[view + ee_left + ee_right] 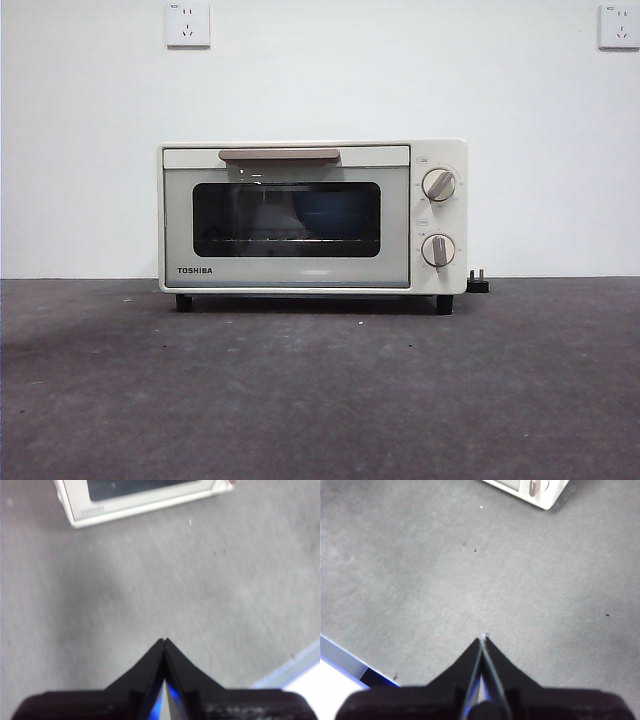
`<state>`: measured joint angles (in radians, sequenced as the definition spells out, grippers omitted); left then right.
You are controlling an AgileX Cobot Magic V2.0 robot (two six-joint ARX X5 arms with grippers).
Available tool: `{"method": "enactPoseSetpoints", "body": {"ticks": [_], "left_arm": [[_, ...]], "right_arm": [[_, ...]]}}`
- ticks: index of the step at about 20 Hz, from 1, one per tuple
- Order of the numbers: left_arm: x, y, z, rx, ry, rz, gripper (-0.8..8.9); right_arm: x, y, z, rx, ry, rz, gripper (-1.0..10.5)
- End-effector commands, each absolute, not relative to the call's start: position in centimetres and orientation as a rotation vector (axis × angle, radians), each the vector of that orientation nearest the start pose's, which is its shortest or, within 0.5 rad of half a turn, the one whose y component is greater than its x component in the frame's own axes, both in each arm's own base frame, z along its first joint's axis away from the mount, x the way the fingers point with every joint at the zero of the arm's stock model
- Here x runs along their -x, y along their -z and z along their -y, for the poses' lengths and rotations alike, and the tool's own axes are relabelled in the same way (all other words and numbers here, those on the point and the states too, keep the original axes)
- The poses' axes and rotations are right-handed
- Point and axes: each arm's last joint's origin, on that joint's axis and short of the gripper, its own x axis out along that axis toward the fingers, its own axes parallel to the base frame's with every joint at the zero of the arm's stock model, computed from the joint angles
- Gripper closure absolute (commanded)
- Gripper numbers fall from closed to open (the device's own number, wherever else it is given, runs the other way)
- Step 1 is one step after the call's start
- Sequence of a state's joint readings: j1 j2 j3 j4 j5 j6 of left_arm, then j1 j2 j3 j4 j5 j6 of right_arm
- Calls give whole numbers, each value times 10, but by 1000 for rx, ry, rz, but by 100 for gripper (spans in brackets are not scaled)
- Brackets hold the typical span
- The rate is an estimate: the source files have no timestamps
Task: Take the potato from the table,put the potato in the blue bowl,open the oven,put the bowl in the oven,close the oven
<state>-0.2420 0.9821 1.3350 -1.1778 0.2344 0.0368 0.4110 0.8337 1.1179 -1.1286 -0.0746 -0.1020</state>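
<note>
The cream-white oven [312,216] stands at the back of the dark grey table [320,390] with its door closed. Through the dark glass window a blue shape, the blue bowl [335,215], shows inside. The potato is hidden from every view. My left gripper [164,641] is shut with nothing in it, hovering over bare table some way in front of the oven [140,497]. My right gripper [483,640] is also shut and empty, over bare table, with the oven's knob corner [535,487] far ahead. Neither arm shows in the front view.
A black plug [478,283] lies beside the oven's right foot. Two wall sockets [188,24] sit high on the white wall. The table's edge [295,665] appears near the left gripper, and another edge [345,662] near the right gripper.
</note>
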Motion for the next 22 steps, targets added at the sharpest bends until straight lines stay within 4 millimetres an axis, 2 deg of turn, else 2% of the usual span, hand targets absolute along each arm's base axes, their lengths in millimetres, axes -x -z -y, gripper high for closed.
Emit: {"method": "enactPoseSetpoints", "body": {"ticks": [1,5,7,9,12,17,19,22], "left_arm": [[-137,-402,38,-60,462,-724,818],[-119,-416,25,-90,405,-364,818],[-109,-405,20,-96,362,-178,818],[-101,-376,15,-103,318,-44,818],[-97,-321,10,-110,252,44,818],[-97,-230,5,-101,114,-53,818],[-98,-203,5,-95,113,-88,818],[-97,-179,5,-72,108,-104,818]], "right_arm": [[-117,-349,-53,247,-499,-831,947],[-125,-346,-57,252,-498,-864,947],[-128,-344,-58,255,-498,-881,947],[-132,-342,-60,258,-497,-897,947],[-136,-339,-61,261,-497,-915,947],[-139,-337,-63,263,-496,-929,947],[-140,-337,-63,263,-496,-931,947],[-140,-337,-63,263,-496,-932,947]]}}
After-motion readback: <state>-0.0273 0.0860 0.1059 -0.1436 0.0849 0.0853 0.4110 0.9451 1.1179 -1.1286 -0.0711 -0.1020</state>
